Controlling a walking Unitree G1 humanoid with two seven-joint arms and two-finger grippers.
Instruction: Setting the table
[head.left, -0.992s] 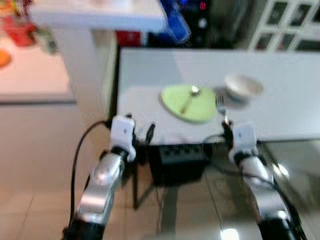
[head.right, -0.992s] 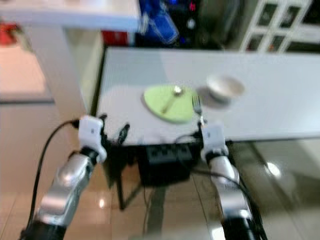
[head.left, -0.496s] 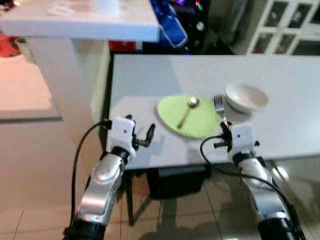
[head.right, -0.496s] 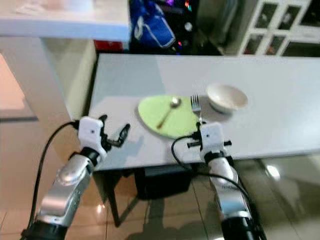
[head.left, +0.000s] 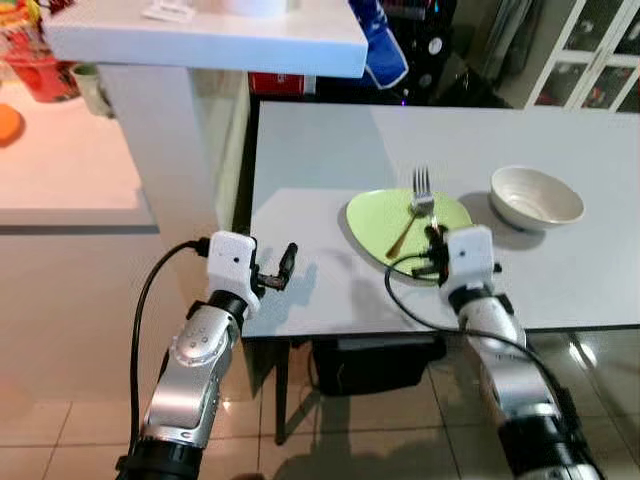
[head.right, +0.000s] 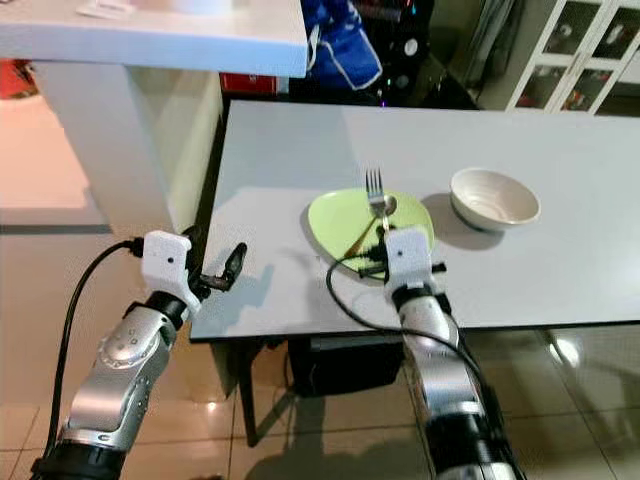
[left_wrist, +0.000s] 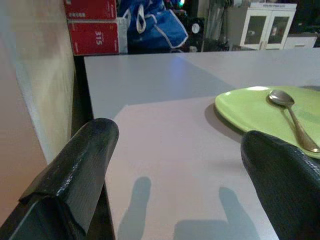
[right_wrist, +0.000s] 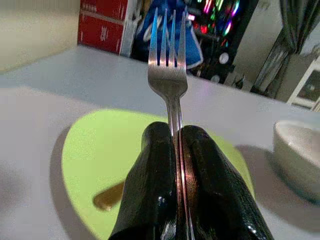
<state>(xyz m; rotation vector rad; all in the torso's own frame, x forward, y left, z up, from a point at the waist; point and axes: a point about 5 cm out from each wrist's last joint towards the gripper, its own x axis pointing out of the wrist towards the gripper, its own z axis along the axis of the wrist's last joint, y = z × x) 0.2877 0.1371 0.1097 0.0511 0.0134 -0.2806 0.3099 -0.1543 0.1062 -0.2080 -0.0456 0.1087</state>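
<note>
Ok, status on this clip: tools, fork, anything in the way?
Right tool shut on silver metal fork, over green plate. Left tool open, empty. Spoon on plate; white bowl beside.

Left gripper (head.left: 283, 268) spread wide; right gripper (right_wrist: 172, 150) clamped tight.

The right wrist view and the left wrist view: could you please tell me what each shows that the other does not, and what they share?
The right wrist view alone has the silver metal fork clamped upright in the right gripper, plus the round white ceramic bowl. The left wrist view alone has the left gripper, its jaws spread wide with nothing between them, and the whole silver spoon. Both share the round light-green plate, the grey table and the red boxes behind.
</note>
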